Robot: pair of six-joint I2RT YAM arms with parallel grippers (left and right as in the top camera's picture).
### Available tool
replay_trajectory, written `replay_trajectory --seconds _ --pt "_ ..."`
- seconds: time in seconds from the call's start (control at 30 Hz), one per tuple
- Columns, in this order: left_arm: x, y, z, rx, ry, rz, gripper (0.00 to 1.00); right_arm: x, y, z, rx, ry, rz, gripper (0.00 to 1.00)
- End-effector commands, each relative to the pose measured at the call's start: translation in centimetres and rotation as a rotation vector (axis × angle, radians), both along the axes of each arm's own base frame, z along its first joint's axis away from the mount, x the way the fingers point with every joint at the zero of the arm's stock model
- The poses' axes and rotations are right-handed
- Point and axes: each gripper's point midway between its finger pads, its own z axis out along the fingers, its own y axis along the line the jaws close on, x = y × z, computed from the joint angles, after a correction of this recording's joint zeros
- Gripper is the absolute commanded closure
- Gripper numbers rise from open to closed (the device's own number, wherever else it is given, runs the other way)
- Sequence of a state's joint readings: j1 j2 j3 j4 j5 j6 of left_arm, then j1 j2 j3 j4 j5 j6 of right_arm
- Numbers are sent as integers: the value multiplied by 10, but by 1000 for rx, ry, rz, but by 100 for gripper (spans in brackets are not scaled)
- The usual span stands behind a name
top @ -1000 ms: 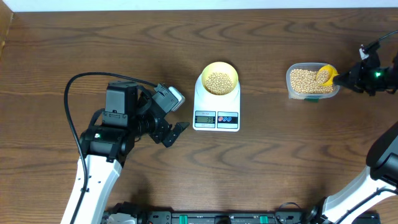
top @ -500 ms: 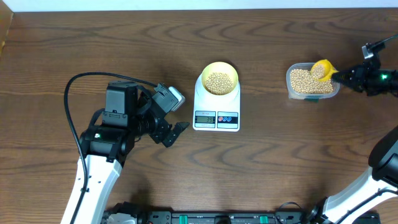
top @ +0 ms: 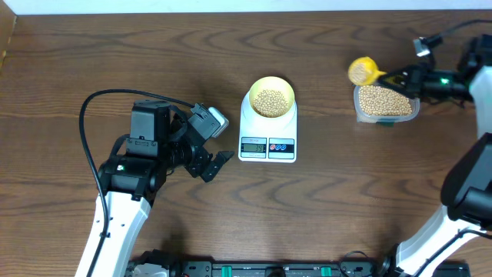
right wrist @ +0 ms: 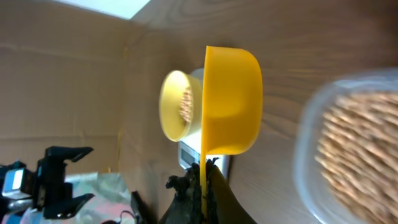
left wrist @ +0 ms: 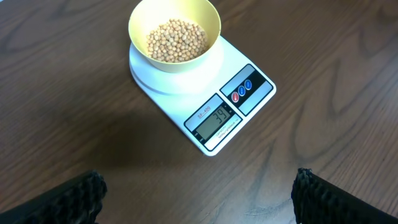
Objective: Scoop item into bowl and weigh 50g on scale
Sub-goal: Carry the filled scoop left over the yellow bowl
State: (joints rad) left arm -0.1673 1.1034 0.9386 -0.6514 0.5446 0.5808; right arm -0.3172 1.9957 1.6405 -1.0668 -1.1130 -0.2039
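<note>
A big brown wooden table (top: pixel 154 61) is holding everything. The left arm is sitting low on the left side, and its left gripper (top: pixel 214 165) is pointing at the scale with its two fingers spread wide apart, gripping nothing. The right arm is reaching in from the far right side, and its right gripper (top: pixel 403 79) is squeezing tight on the handle of a scoop.

The white scale (top: pixel 267 131) is sitting in the middle of the table, and its little screen is showing what looks like 39. A clear plastic tub (top: pixel 357 104) is sitting well to the right of the scale. The pale yellow bowl (left wrist: pixel 138 28) is sitting on top of the scale. The bright yellow scoop (top: pixel 361 71) is hanging in the air just beside the tub, on the side facing the scale. Small tan beans are inside it.

Small tan beans (left wrist: pixel 176 41) are lying in a heap in the bowl. More beans are filling the tub.
</note>
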Motion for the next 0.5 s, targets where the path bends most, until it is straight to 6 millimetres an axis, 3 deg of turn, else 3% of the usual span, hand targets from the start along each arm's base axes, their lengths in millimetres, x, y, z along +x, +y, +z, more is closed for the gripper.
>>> replay_trajectory --seconds 0.0,0.13,0.47 --pt "-1 0 0 0 -2 -10 3 3 32 15 96 32 27 99" --pt "-1 0 0 0 -2 -10 2 8 67 18 101 27 83 99" --pt "-1 0 0 0 -2 -10 2 6 129 23 122 53 174 98"
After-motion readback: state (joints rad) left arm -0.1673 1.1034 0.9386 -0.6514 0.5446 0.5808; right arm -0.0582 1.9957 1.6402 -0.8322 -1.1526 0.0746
